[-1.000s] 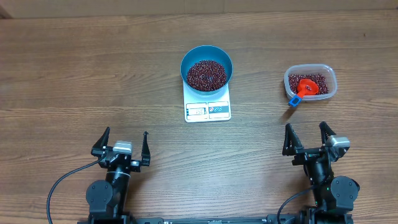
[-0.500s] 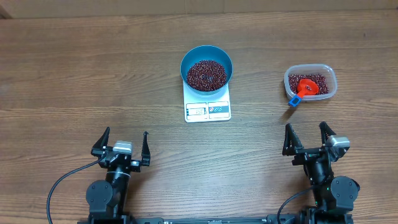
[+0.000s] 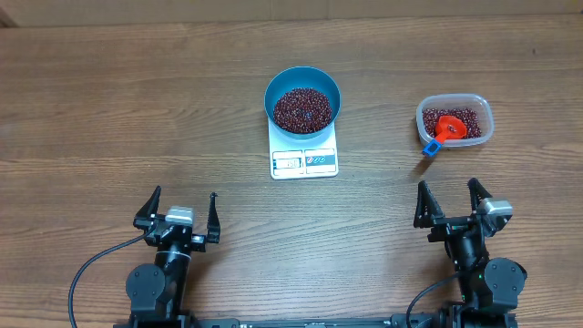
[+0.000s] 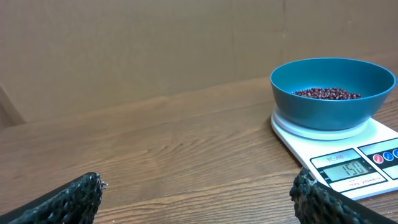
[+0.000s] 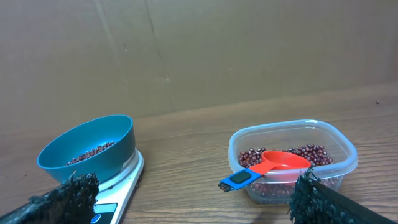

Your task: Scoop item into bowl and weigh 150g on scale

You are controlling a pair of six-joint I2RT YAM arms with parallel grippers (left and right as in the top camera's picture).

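Observation:
The blue bowl (image 3: 302, 98) stands on the white scale (image 3: 304, 160) at the table's middle back, holding dark red beans (image 3: 302, 107). In the left wrist view the bowl (image 4: 333, 93) sits on the scale (image 4: 348, 163), whose display reads 150. More beans (image 3: 466, 119) lie in a clear tub (image 3: 455, 120) at the right, with a red scoop (image 3: 448, 128) resting in it, blue handle over the rim. My left gripper (image 3: 178, 210) stands open near the front left, far from the scale. My right gripper (image 3: 449, 200) is open just in front of the tub, holding nothing.
Bare wooden table stretches between both arms and the scale. A cardboard wall (image 4: 155, 43) stands behind the table. A black cable (image 3: 91, 269) runs from the left arm's base. The scoop's blue handle (image 5: 241, 179) juts out toward my right gripper.

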